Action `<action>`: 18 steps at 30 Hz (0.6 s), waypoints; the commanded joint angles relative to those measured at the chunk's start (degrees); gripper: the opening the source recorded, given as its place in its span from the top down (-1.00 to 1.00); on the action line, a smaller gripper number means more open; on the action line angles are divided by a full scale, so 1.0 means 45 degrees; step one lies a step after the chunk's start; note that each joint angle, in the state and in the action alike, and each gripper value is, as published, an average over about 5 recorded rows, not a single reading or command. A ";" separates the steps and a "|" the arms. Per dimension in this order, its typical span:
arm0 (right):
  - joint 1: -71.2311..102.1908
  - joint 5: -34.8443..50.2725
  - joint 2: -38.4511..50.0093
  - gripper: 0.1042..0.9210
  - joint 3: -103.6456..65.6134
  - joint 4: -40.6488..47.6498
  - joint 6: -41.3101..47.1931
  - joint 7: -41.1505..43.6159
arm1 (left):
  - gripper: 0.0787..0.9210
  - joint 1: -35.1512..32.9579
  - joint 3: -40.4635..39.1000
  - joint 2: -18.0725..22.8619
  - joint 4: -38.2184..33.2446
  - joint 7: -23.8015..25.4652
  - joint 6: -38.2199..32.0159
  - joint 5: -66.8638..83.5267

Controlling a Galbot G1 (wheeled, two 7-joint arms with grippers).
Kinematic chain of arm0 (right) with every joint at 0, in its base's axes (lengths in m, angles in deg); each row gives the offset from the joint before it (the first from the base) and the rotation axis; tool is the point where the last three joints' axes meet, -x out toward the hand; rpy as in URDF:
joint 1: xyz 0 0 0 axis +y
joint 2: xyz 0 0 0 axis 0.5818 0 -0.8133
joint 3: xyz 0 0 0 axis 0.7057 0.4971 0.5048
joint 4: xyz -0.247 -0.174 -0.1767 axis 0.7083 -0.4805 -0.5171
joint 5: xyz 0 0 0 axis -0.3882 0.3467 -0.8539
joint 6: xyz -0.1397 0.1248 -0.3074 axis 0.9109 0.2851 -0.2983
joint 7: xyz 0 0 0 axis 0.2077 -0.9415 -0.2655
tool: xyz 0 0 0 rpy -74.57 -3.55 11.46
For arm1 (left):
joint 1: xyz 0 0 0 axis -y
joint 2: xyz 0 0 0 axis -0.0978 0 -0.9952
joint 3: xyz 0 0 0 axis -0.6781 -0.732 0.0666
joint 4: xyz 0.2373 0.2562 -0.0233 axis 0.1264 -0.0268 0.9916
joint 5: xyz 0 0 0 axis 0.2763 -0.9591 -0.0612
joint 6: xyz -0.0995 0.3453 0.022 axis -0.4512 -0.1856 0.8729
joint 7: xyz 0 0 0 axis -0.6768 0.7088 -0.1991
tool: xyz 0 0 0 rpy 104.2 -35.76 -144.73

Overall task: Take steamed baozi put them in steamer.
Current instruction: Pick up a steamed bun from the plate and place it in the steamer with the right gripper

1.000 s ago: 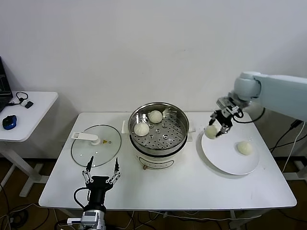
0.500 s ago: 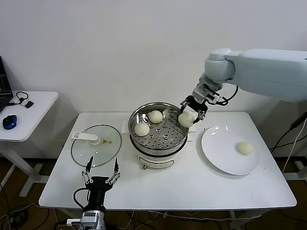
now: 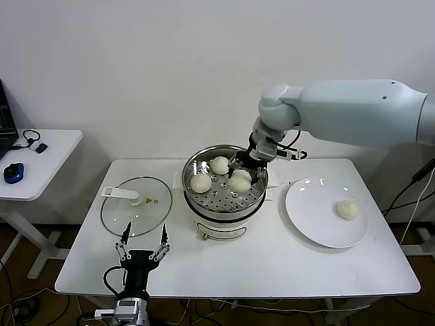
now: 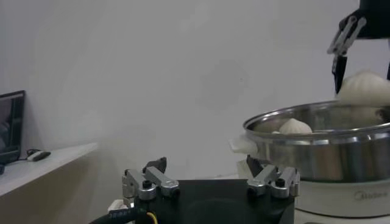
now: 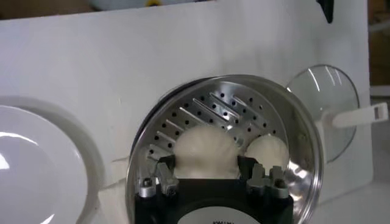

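Observation:
My right gripper [image 3: 240,178] is shut on a cream-white baozi [image 3: 239,182] and holds it over the perforated tray of the steel steamer [image 3: 221,209] at mid-table. In the right wrist view the fingers flank this bun [image 5: 206,149] above the tray [image 5: 213,106]. Two more baozi lie in the steamer, one at the back [image 3: 219,164] and one at the left [image 3: 200,183]; one of them shows beside the held bun [image 5: 268,152]. A last baozi [image 3: 347,210] lies on the white plate [image 3: 312,210]. My left gripper [image 3: 144,243] is open and empty near the table's front edge.
The flat glass lid [image 3: 136,207] with a white handle lies left of the steamer. A small side table [image 3: 41,163] with a mouse and cables stands at far left. The left wrist view shows the steamer's wall [image 4: 329,155] ahead and the held bun [image 4: 365,88] above its rim.
My right gripper carried a baozi from over the plate leftward, across the steamer's rim, and over the tray. The left arm has not moved.

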 commanded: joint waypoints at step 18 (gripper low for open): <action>0.2011 -0.0733 -0.2564 -0.44 0.0006 0.2128 -0.1368 -0.0435 | -0.77 0.0085 0.0245 0.0623 0.0047 0.0012 0.0008 0.0364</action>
